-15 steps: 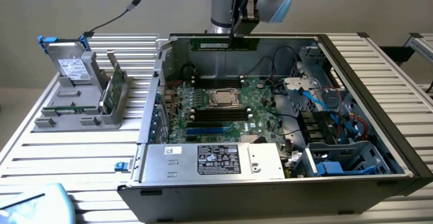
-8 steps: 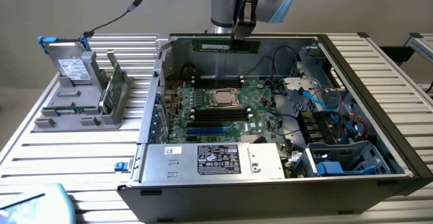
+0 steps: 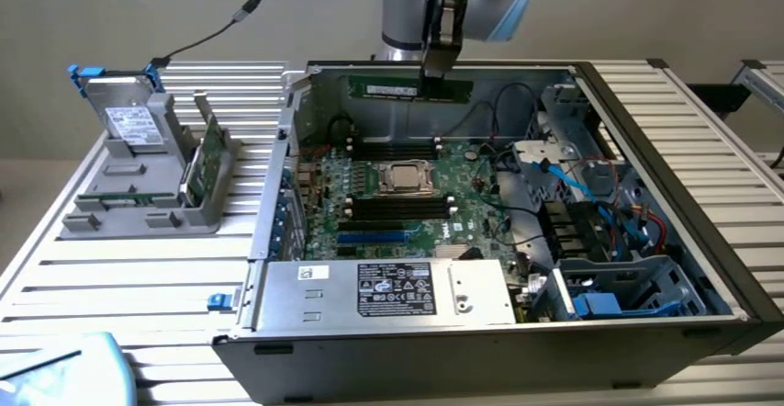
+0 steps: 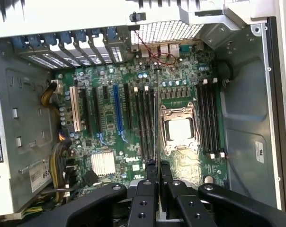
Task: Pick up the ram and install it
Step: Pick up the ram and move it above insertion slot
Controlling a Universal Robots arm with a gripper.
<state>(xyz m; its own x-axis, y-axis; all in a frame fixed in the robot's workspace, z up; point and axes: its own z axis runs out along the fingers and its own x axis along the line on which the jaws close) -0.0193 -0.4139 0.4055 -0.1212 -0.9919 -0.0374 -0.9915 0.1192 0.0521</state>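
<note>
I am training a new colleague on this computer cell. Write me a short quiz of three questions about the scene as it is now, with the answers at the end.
1. True or false: the ram is held in the air over the open case.
2. Choose one. The gripper is: A) open and empty; B) shut on the ram; C) shut on a blue cable.
3. Fill in the gap: in the exterior view, the grey rack stands on the table to the ____ of the case.

Key: 1 true; 2 B; 3 left.
</note>
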